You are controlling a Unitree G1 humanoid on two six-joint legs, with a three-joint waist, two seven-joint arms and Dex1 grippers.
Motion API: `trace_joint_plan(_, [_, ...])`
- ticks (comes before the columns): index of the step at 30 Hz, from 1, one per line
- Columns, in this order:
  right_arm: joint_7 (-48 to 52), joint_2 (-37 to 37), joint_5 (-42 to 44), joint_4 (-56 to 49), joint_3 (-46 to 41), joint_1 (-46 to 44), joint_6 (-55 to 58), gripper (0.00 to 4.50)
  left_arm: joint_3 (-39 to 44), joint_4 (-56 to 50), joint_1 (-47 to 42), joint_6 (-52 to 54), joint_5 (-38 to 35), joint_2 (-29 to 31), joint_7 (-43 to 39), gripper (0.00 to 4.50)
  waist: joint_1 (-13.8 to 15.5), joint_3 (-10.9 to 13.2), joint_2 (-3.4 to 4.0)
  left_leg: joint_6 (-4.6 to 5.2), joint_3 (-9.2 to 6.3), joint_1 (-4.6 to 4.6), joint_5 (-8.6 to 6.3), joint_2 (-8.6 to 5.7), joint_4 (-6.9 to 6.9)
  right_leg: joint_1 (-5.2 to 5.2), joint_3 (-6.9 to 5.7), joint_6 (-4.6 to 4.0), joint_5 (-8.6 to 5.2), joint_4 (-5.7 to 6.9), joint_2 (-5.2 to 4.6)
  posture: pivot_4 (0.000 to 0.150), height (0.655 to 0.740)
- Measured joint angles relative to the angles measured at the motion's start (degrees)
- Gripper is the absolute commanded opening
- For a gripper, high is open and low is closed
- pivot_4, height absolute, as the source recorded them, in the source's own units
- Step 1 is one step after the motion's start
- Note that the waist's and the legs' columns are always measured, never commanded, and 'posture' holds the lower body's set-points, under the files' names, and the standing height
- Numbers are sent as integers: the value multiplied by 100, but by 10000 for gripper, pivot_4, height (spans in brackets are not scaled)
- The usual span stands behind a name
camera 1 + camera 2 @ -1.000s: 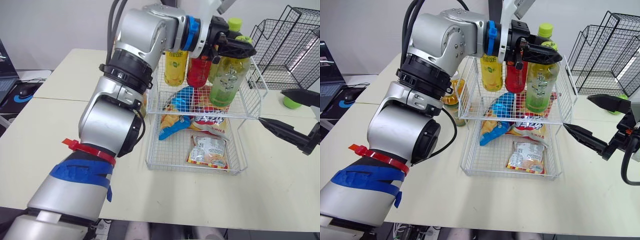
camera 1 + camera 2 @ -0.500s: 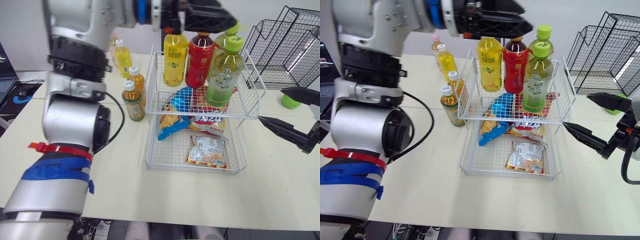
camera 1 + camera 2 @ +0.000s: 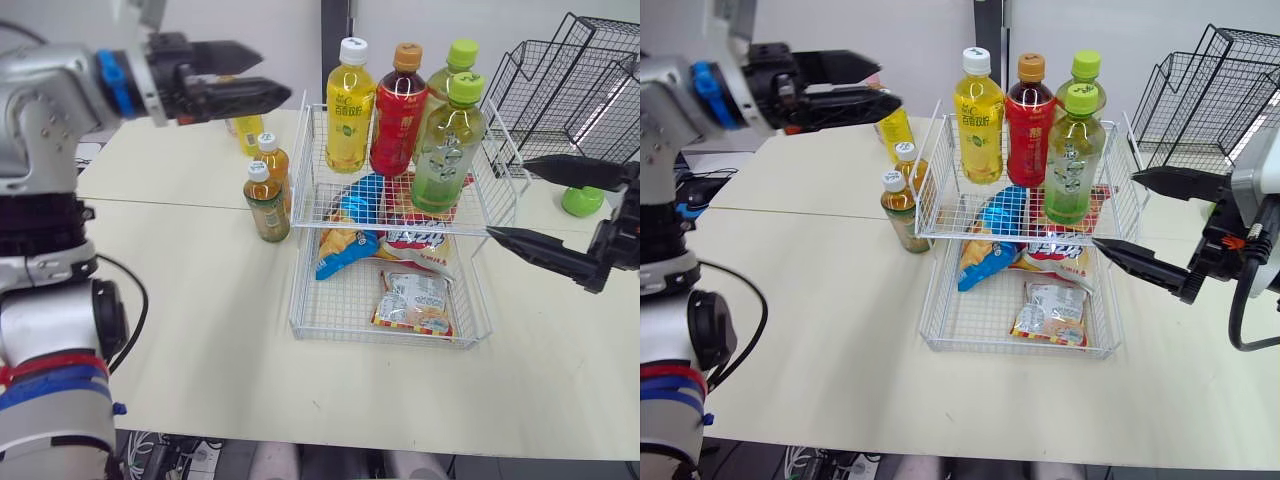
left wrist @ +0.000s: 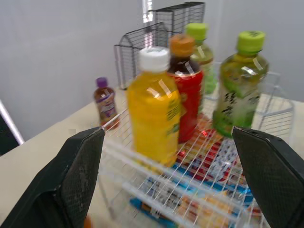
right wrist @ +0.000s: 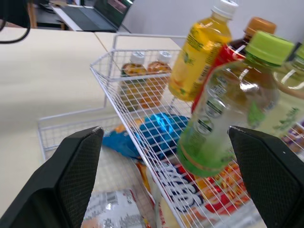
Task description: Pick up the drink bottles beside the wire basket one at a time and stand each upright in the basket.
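Note:
The two-tier wire basket [image 3: 305, 215] holds several upright bottles on its upper tier: a yellow one [image 3: 350, 105], a red one [image 3: 397, 110] and two green ones [image 3: 450, 145]. Beside the basket's left side stand two small amber bottles [image 3: 263, 200] and a yellow bottle [image 3: 247, 130] behind them. A small purple-capped bottle [image 4: 105, 102] stands farther back. My left gripper [image 3: 270, 75] hangs open and empty, above and left of the basket. To the basket's right, my right gripper [image 3: 508, 198] is open and empty, its fingers pointing at the basket.
Snack packets [image 3: 415, 305] and a blue bag [image 3: 350, 235] lie in the basket's lower tier. Black wire racks [image 3: 580, 90] stand at the back right, with a green object [image 3: 580, 200] in front of them. Bare table lies in front of the basket.
My left gripper let go of a green bottle, now standing in the upper tier, and drew back to the left. My right gripper moved closer to the basket.

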Motion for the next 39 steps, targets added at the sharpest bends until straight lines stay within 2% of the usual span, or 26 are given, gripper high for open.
trace_joint_plan(7, [-142,66,69,-46,607,-442,-90,45000,720,-315,1629,-263,-77,473,129,44461,18,0,0,0,1,0,0,3,0,0,-1,0,0,-1,-9,1500,7400])
trace_joint_plan(9, [-253,187,48,-159,758,-468,-130,45000,957,-449,2247,-458,-117,421,247,44461,20,-2,-2,1,-1,0,0,5,0,2,-2,0,0,-2,-11,1500,7400])
trace_joint_plan(13, [-434,326,52,-374,987,-479,-172,45000,1047,-646,2820,-553,-210,57,551,44461,43,-2,-4,1,-5,-2,0,6,4,3,-7,-1,0,1,-13,1500,7400])
trace_joint_plan(21, [-866,425,246,-621,1140,-430,-156,45000,942,-1489,2819,-518,-220,-1134,2214,44461,38,-5,-9,1,-3,-1,0,-1,4,5,-4,0,1,1,-10,1500,7400])
trace_joint_plan(25, [-886,410,352,-608,1087,-427,-130,45000,685,-1570,2686,-363,-114,-1624,3019,44461,37,-5,-9,1,-4,-1,0,-2,5,5,-4,0,1,2,-7,1500,7400])
trace_joint_plan(31, [-902,364,420,-509,1089,-497,-94,45000,402,-1393,2213,-315,256,-2116,4014,44461,38,-5,-10,1,-3,-1,0,-5,4,5,-2,0,1,1,-7,1500,7400])
trace_joint_plan(37, [-1006,362,527,-507,1103,-540,-81,45000,209,-1082,2105,-327,476,-2354,4458,44461,34,-5,-10,0,-3,-1,0,-5,4,4,-2,0,1,1,-7,1500,7400])
trace_joint_plan(39, [-1028,361,531,-506,1116,-575,-76,45000,174,-1030,2094,-365,530,-2362,4477,40384,33,-5,-10,0,-1,-1,0,-5,3,4,-1,0,1,1,-7,1500,7400])
